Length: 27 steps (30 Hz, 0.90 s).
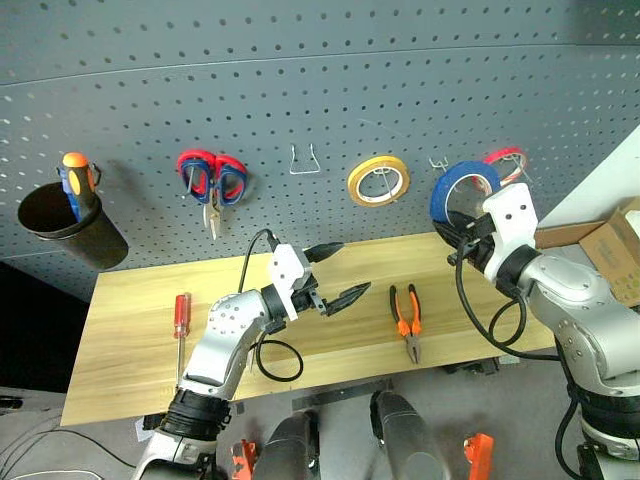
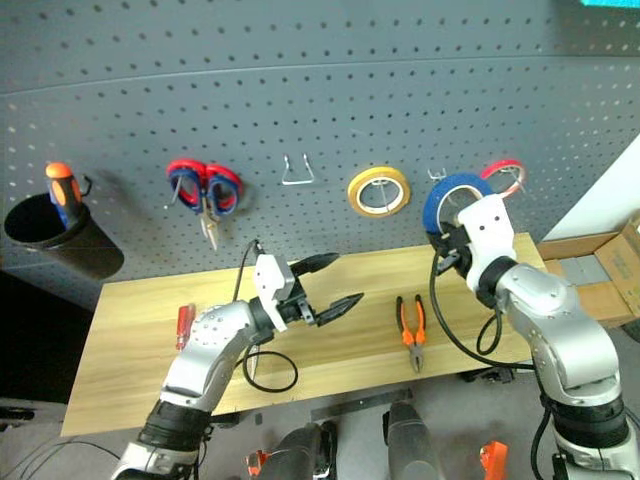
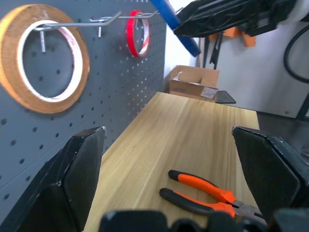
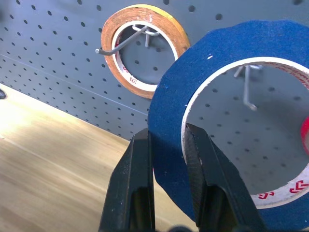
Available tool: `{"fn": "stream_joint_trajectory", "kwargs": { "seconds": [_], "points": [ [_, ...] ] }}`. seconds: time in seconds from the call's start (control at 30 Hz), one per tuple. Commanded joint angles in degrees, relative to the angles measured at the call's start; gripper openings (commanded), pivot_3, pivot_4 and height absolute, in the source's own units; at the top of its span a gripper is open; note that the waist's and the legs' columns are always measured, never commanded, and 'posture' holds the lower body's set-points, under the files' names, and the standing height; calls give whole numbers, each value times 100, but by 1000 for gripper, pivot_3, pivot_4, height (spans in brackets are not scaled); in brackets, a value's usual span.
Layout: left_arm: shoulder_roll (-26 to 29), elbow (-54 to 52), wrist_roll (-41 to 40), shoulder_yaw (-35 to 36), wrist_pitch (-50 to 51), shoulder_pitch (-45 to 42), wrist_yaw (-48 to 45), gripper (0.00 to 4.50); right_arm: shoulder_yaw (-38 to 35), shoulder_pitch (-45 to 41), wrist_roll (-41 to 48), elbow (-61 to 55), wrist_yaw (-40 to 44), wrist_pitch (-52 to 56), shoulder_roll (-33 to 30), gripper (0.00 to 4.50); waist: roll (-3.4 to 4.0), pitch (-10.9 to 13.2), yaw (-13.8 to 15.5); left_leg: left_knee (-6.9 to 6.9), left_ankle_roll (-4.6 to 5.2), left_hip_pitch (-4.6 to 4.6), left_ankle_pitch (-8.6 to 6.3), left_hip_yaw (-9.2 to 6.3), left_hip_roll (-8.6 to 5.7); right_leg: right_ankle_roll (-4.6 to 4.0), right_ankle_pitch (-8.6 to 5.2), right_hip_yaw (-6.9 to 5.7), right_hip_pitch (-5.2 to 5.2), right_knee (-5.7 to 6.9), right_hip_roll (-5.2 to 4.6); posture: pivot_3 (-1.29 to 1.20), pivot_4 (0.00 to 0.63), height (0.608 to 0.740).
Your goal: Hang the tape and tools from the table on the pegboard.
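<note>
- On the near part of the counter, the red-handled screwdriver lies at the left and the orange-and-black pliers lie right of centre, jaws toward the near edge; both are untouched
- The left tool hovers over the middle of the counter with its two black fingers spread wide and nothing between them, the pliers just to its right
- The pliers look stiff and fairly heavy for their size; I would take them across both handles near the pivot so they do not swing open
- The screwdriver is slim and could roll; a pinch across the handle seems safest
- Farther back at the right, the right tool is pinching the blue tape through its band, one finger inside the ring and one outside, holding it upright close to the pegboard
- The ring is light, thin and stiff enough to keep its shape, so this edge grip should hold; its opening faces a bare hook
- On the pegboard hang the yellow tape, the red tape and the red-and-blue scissors
</note>
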Motion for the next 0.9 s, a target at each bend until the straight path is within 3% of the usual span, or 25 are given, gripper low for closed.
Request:
{"fn": "stream_joint_trajectory", "kwargs": {
  "seconds": [0.03, 0.43, 0.83, 0.9],
  "points": [
    [37, -370, 7, 27, 22, 96, 76, 4500, 71, -199, -186, 247, 130, -424, 48, 333, 1, -1, 20, 0, 0, 0, 0, 3, 0, -3, 5, 1, -1, -1, 0, -262, 225, 740],
    [63, -626, -8, 90, 135, 115, 280, 4500, 515, -864, -806, 2067, 254, -1417, 677, 333, 9, -9, 20, 4, -4, 5, 3, 37, 3, -6, 23, 4, -11, 10, 4, -234, 221, 740],
    [-205, -537, -98, 402, -226, -66, 593, 4500, 52, -289, -685, 1301, 365, -864, 427, 4279, 9, -9, 31, 5, -3, 4, 3, 42, 4, -6, 23, 5, -14, 11, 4, -240, 242, 740],
    [-166, -522, -101, 397, -216, -43, 541, 4500, -101, 31, -473, 811, 512, -429, 208, 4447, 14, -12, 37, 6, -3, 5, 3, 44, 4, -6, 23, 6, -14, 14, 4, -239, 240, 740]
  ]
}}
